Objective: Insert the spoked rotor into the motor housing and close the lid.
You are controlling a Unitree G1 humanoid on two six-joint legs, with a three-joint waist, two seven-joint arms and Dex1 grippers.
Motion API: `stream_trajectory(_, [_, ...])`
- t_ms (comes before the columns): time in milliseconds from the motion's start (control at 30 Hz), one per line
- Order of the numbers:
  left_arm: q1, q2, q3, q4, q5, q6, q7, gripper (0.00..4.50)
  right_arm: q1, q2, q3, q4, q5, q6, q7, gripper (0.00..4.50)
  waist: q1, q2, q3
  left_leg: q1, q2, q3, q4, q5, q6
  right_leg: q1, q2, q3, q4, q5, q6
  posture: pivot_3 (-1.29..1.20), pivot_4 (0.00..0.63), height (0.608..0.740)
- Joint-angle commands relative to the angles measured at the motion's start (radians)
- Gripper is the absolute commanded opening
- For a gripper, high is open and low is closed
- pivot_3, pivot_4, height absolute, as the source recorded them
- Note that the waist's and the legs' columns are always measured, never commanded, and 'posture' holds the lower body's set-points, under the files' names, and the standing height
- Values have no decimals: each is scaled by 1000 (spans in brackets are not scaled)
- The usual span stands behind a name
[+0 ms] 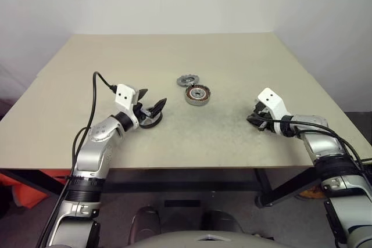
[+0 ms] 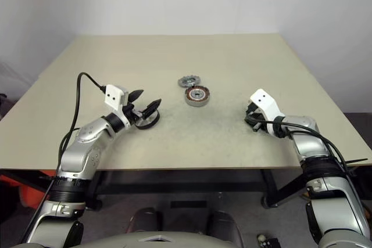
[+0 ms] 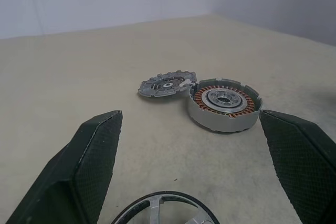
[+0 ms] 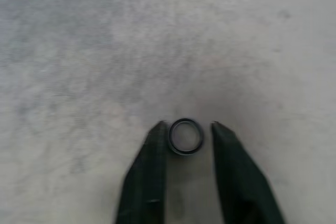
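Spoked rotor (image 3: 165, 211) cut off by left wrist view's edge, small ring (image 4: 186, 136) blurred

Motor housing (image 1: 197, 94) at table (image 1: 244, 56) centre; lid (image 1: 188, 79) touching it behind-left. Spoked rotor (image 1: 152, 121) well left, nearer front edge. Small ring (image 4: 185, 136) well right.

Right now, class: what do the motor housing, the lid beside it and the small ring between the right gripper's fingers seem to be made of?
Motor housing: probably cast metal, matte silver-grey wall; the orange-brown ring inside looks like copper windings.
Lid: likely the same dull grey metal, with a notched rim.
Small ring: dark, thin and smooth, perhaps rubber or blackened metal; the look leaves it open.
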Motion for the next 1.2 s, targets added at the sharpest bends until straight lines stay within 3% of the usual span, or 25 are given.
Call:
stream_trajectory(33, [-10,6,4,-20,8,-11,1,4403,-13,-3,-13,-12,-1,-53,3,2137,0,0,0,0,0,0,0,0,0,0,0,0,0,0,0,0,0,740])
stream_trajectory(267, [-10,5,4,-16,11,-13,-1,4403,9,9,-21,-204,102,-71,143,2137,-1,0,0,0,0,0,0,0,0,-1,0,0,0,0,0,0,0,740])
stream_trajectory(433, [-16,-3,1,-9,18,-18,0,4403,-100,65,61,-228,39,-100,146,2137,-4,0,0,0,0,0,0,0,0,-1,0,0,0,0,0,0,0,740])
stream_trajectory(533, [-20,-8,-2,-4,22,-22,1,4403,-187,121,115,-155,-7,-146,140,2137,-4,0,0,0,0,0,0,0,0,-1,0,0,1,0,0,0,0,740])
stream_trajectory(867, [5,-15,5,-38,27,-24,18,4403,-443,349,242,368,-170,-364,42,2137,-3,0,0,-4,1,0,0,-2,2,-3,-1,0,1,4,-8,0,0,740])
stream_trajectory(1200, [32,2,17,-74,22,-14,34,4403,-551,395,255,619,-260,-466,-30,2137,-6,0,0,-4,1,0,0,-2,3,-4,-1,1,1,4,-8,0,0,740])
